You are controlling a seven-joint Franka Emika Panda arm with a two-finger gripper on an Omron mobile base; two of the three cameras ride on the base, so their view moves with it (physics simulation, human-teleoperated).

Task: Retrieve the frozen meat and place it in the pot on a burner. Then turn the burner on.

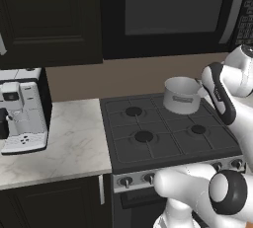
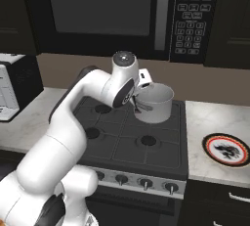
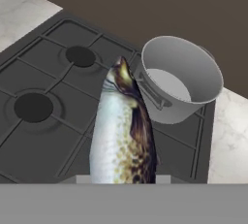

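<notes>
The frozen meat is a speckled silver-brown fish [image 3: 123, 131]; in the hand view it rises from the bottom edge, its head pointing at the pot's near wall. My gripper [image 2: 138, 103] is shut on the fish, which hides the fingertips. The silver-grey pot [image 3: 179, 80] stands empty on the stove's back right grate [image 1: 182, 95], covering its burner. My gripper hovers just in front of the pot [image 2: 157, 103], level with its rim. Three uncovered black burner caps show: back left [image 1: 134, 111], front left [image 1: 144, 136] and front right [image 1: 198, 129].
A row of knobs [image 2: 145, 183] runs along the stove front. A white coffee machine [image 1: 22, 111] stands on the left marble counter. A red-rimmed plate [image 2: 225, 149] lies on the right counter. A dark microwave [image 2: 122, 10] hangs over the stove.
</notes>
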